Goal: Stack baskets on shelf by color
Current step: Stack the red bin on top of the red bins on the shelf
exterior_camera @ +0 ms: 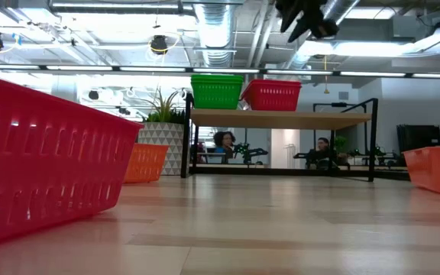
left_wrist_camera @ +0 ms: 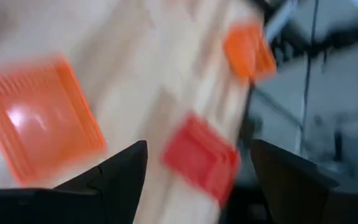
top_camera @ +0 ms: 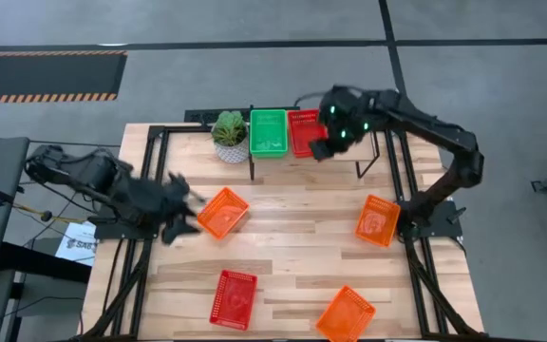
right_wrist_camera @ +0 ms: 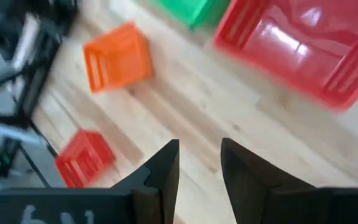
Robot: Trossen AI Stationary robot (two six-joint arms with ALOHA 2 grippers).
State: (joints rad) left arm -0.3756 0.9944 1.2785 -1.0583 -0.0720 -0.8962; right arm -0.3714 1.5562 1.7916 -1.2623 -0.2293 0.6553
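From above, the right gripper (top_camera: 323, 148) hangs over the light wooden shelf on thin black legs (top_camera: 373, 152), right at the near edge of the red plastic mesh basket (top_camera: 303, 131) parked there, with the green plastic mesh basket (top_camera: 268, 132) touching that one on its far side from the gripper. The right wrist camera shows what the overhead shot can't: the two dark fingers (right_wrist_camera: 164, 168) stand slightly apart with nothing between them, and the red basket below looks empty, shiny floor and all. The table-level camera adds that both shelf baskets sit upright side by side on the board, and it shows people seated in the room behind. The left gripper (top_camera: 180, 215) hovers high over the big wooden tabletop (top_camera: 292, 237), just beside an orange mesh basket (top_camera: 223, 211); its fingers (left_wrist_camera: 120, 171) are spread wide and empty in its own wrist view. Well away from both grippers sit a second red basket (top_camera: 234, 298) and two more orange ones (top_camera: 346, 314) (top_camera: 378, 219), all apparently empty. A white-potted green plant (top_camera: 230, 136) stands next to the green basket.
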